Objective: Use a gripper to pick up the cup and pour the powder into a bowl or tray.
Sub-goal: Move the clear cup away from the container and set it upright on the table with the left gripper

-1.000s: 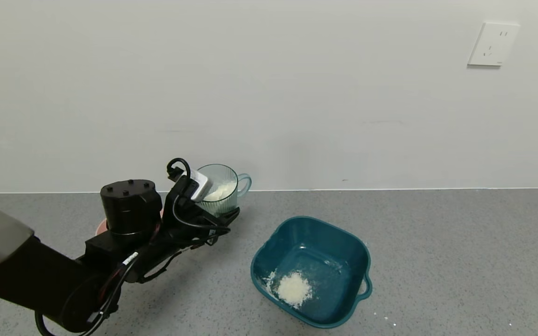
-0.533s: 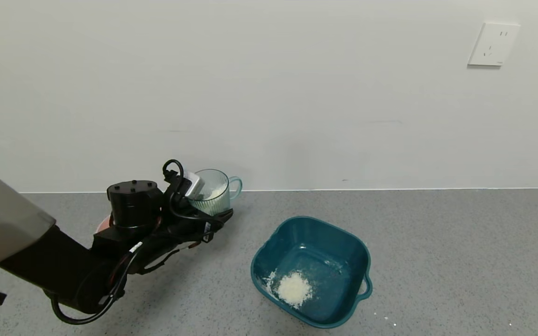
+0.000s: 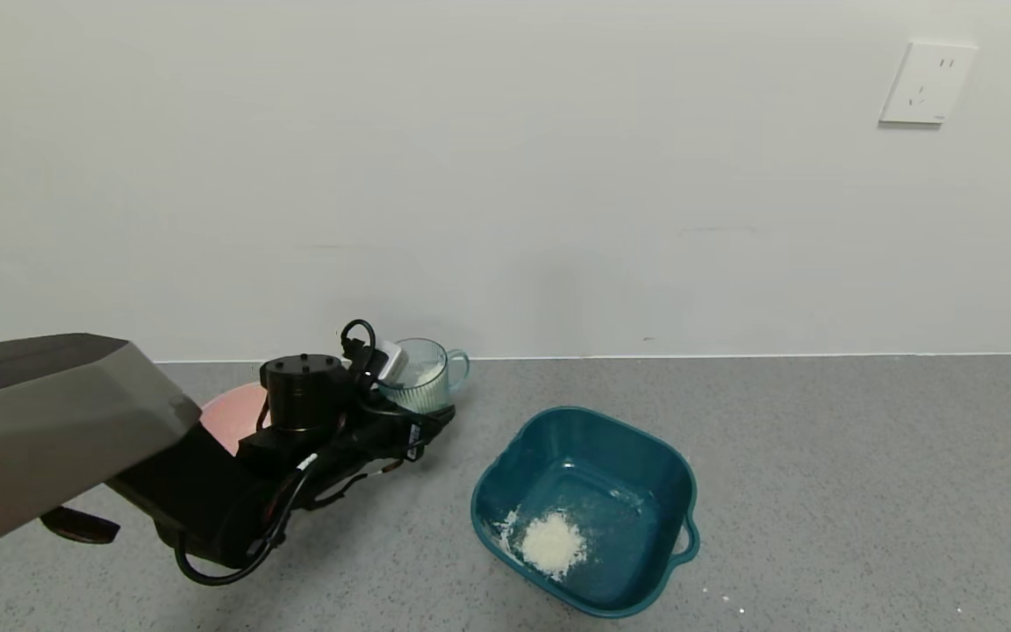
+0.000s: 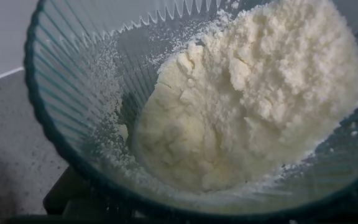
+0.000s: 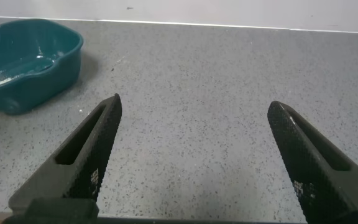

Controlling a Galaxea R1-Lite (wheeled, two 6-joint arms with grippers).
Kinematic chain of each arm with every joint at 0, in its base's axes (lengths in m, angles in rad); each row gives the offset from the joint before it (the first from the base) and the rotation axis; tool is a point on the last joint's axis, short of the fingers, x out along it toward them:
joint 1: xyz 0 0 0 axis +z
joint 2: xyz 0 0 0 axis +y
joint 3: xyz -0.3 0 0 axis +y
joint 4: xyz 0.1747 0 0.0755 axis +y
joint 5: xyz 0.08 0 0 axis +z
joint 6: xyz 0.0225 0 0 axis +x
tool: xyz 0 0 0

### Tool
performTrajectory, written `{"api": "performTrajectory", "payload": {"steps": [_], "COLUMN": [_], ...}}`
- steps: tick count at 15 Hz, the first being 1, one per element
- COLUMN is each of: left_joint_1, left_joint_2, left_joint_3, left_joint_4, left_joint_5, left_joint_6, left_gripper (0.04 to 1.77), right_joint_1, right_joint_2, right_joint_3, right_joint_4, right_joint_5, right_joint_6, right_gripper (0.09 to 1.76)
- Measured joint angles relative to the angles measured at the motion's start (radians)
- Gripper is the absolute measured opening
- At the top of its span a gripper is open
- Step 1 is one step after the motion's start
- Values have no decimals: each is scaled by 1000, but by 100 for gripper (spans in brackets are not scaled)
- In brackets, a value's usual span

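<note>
We see a grey speckled table top filling the lower part of the frame, meeting a plain white wall (image 3: 505,175) above. A white wall socket (image 3: 927,83) sits at the upper right. A pink bowl (image 3: 238,412) shows at the left, low down, partly hidden. A few white specks (image 3: 734,604) lie on the table top at the lower right.

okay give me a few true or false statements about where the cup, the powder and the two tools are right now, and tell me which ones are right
1. The left tool grips the cup. True.
2. The cup is empty. False: the left wrist view shows powder heaped inside it.
3. The teal basin already holds a small heap of powder. True.
4. The cup is directly over the basin. False: it is off to the robot's left of it, near the pink bowl.
5. The right tool is clamped on the basin. False: its fingers are spread above bare table top.
</note>
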Motion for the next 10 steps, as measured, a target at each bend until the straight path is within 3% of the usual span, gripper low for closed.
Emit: {"api": "performTrajectory", "payload": {"steps": [10], "left_joint_1": [-13], "left_joint_2": [98], "left_joint_3": [-20], "left_joint_4": [-11], "left_joint_5": [2], "left_joint_6": [-36], "left_gripper": [127], "right_joint_1": [0], "right_joint_2": [0], "right_joint_3": [0], "right_joint_4": [0], "right_joint_5": [0], "right_joint_6": [0], "right_gripper": [171]}}
